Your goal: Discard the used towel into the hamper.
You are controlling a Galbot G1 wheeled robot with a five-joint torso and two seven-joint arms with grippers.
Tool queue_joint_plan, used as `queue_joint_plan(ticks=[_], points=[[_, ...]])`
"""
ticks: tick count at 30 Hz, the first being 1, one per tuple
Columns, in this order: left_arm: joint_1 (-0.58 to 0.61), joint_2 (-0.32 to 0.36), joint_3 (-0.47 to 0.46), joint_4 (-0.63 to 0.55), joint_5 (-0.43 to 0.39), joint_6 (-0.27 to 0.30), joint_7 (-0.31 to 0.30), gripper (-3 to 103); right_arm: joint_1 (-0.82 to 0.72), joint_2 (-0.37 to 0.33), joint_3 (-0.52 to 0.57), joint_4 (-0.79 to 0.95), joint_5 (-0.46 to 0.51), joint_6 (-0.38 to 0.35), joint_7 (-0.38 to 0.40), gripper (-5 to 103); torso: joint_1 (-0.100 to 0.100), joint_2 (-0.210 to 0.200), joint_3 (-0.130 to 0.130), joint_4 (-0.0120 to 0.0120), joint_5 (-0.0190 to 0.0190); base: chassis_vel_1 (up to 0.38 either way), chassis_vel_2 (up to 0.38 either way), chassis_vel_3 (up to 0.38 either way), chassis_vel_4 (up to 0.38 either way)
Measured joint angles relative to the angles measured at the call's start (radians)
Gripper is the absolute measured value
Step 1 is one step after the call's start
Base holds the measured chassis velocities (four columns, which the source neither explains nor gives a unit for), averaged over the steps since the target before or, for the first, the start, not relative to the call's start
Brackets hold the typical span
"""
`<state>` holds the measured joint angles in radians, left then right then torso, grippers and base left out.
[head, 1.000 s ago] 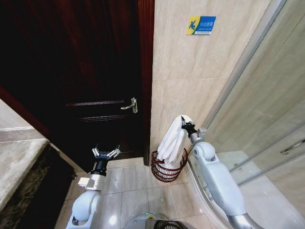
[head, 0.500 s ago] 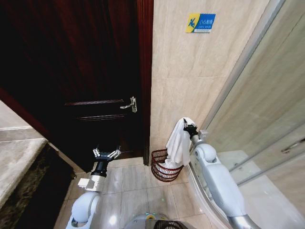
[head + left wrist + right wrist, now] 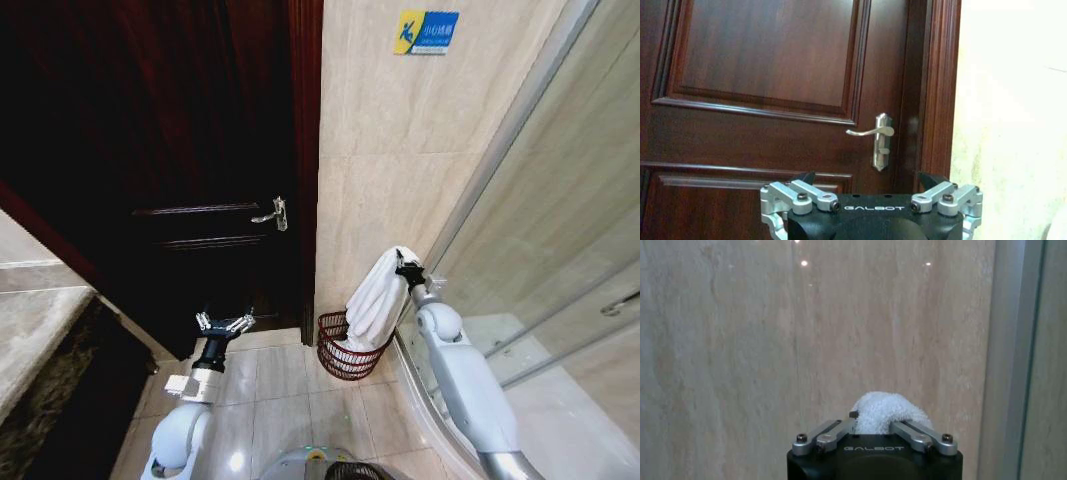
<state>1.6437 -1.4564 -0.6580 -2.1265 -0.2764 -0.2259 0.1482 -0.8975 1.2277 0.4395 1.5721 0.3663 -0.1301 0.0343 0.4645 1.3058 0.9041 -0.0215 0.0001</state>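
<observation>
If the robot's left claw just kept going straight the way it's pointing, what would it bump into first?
Most likely the dark wooden door. The open left gripper faces its panels, with the door handle just above its line; nothing seems to stand between, though depth is hard to judge.

Dark red-brown panelled wooden door (image 3: 190, 180) with silver lever handle (image 3: 271, 214), shut. Beige marble-look tiled wall (image 3: 385, 150) beside it carries small blue-and-yellow sign (image 3: 426, 31). Glossy beige floor tiles (image 3: 280, 400). Glass shower partition (image 3: 560, 270) at right.

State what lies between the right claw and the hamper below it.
In the head view, the white towel hangs from the right claw, its lower end inside the hamper.
</observation>
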Motion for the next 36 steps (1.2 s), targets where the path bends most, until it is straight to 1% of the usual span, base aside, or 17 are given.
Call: queue_joint_plan(ticks=[4, 8, 11, 12, 19, 20, 24, 25, 29, 30, 34, 36], points=[[0.006, 0.005, -0.006, -0.001, -0.002, -0.001, 0.001, 100, 0.011, 0.01, -0.001, -0.019, -0.006, 0.003, 0.0, 4, -0.013, -0.029, -0.015, 0.0001, -0.0002, 0.0, 0.0, 0.0, 0.0], [0.014, 0.007, -0.01, -0.001, -0.004, -0.008, 0.001, 100, 0.015, 0.019, -0.001, -0.03, -0.012, 0.005, 0.002, 4, -0.02, -0.044, -0.024, 0.0002, 0.0, 0.0, 0.0, 0.0, 0.0], [0.026, 0.006, -0.01, 0.004, -0.004, -0.017, 0.002, 100, 0.01, 0.024, -0.001, -0.032, -0.018, 0.008, 0.003, 4, -0.031, -0.068, -0.036, 0.0002, -0.0002, 0.0, 0.0, 0.0, 0.0], [0.026, 0.006, -0.01, 0.004, -0.004, -0.017, 0.002, 100, 0.01, 0.024, -0.001, -0.032, -0.018, 0.008, 0.003, 4, -0.031, -0.068, -0.036, 0.0002, -0.0002, 0.0, 0.0, 0.0, 0.0], [0.029, 0.008, -0.006, 0.006, -0.004, -0.023, 0.004, 100, 0.008, 0.038, 0.001, -0.048, -0.033, 0.018, 0.004, 4, -0.053, -0.113, -0.06, 0.0, -0.0001, 0.0, 0.0, 0.0, 0.0], [0.029, 0.008, -0.006, 0.006, -0.004, -0.023, 0.004, 100, 0.008, 0.038, 0.001, -0.048, -0.033, 0.018, 0.004, 4, -0.053, -0.113, -0.06, 0.0, -0.0001, 0.0, 0.0, 0.0, 0.0], [0.024, 0.013, -0.002, 0.013, -0.007, -0.023, 0.004, 100, 0.018, 0.053, 0.002, -0.05, -0.04, 0.02, 0.007, 4, -0.064, -0.138, -0.074, 0.0002, -0.0002, 0.0, 0.0, 0.0, 0.0], [0.024, 0.013, -0.002, 0.013, -0.007, -0.023, 0.004, 100, 0.018, 0.053, 0.002, -0.05, -0.04, 0.02, 0.007, 4, -0.064, -0.138, -0.074, 0.0002, -0.0002, 0.0, 0.0, 0.0, 0.0], [0.025, 0.014, 0.004, 0.014, -0.006, -0.02, 0.007, 100, 0.026, 0.064, 0.008, -0.063, -0.053, 0.033, 0.006, 4, -0.077, -0.166, -0.089, 0.0001, -0.0001, 0.0, 0.0, 0.0, 0.0], [0.025, 0.014, 0.004, 0.014, -0.006, -0.02, 0.007, 100, 0.026, 0.064, 0.008, -0.063, -0.053, 0.033, 0.006, 4, -0.077, -0.166, -0.089, 0.0001, -0.0001, 0.0, 0.0, 0.0, 0.0], [0.025, 0.005, 0.011, 0.017, 0.006, -0.018, 0.016, 100, 0.046, 0.063, 0.013, -0.073, -0.05, 0.04, 0.007, 4, -0.088, -0.191, -0.103, 0.0, 0.0, 0.0, 0.0, 0.0, 0.0], [0.025, 0.001, 0.012, 0.018, 0.009, -0.018, 0.017, 100, 0.051, 0.062, 0.013, -0.073, -0.048, 0.04, 0.007, 4, -0.09, -0.195, -0.105, 0.0, -0.0001, 0.0, 0.0, 0.0, 0.0]])
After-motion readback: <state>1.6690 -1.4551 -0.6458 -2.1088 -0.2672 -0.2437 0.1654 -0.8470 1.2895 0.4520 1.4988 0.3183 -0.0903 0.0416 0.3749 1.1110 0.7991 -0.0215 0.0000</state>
